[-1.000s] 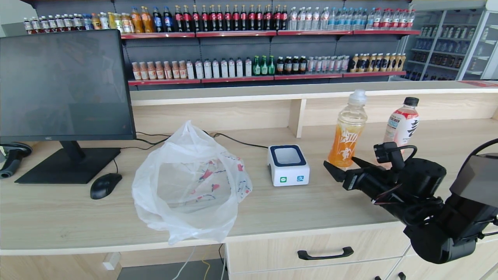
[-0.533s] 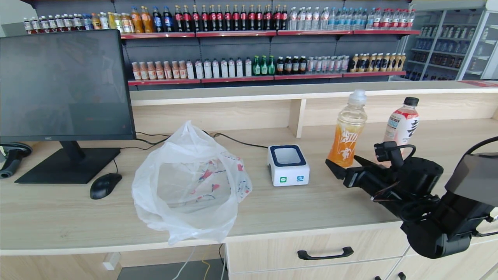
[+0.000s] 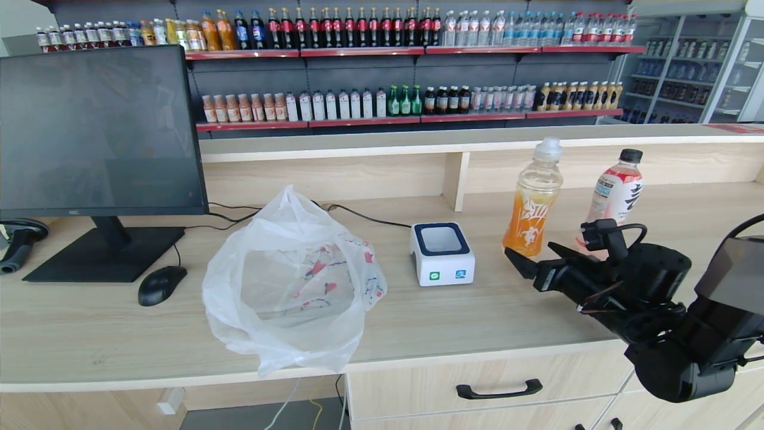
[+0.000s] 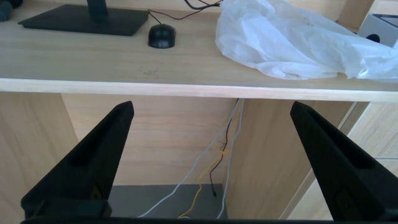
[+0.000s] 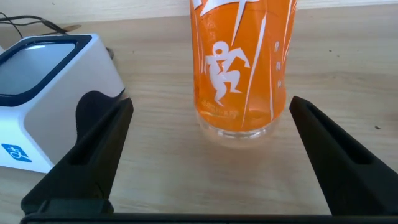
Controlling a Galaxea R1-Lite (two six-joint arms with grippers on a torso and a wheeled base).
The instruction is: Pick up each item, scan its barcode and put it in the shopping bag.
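Head view has the right hand [image 3: 531,258] low over the light wooden tabletop [image 3: 447,316], its two black fingers spread apart and holding nothing. Just beyond the fingertips stands the clear plastic bottle of orange drink with a pale cap [image 3: 533,203], upright. In the right wrist view the right hand [image 5: 211,102] faces that bottle [image 5: 242,62], which lines up with the gap between the fingers without touching either one.

Beside the orange bottle, toward the robot's right, a white bottle with a red label and black cap [image 3: 616,191] also stands upright, partly behind the arm. Toward the robot's left of the hand sits the white box scanner with a blue-rimmed window [image 3: 441,254], seen close by in the right wrist view [image 5: 43,99].

Farther left lies the translucent white plastic shopping bag [image 3: 292,280], mouth open upward, near the tabletop's front edge. Beyond it are a black computer mouse [image 3: 162,285] and a dark flat monitor on a black stand [image 3: 98,131].

The left hand [image 4: 211,106] is held in front of the tabletop's front edge, fingers wide apart and holding nothing, with the bag [image 4: 292,37] and mouse [image 4: 161,36] beyond it.
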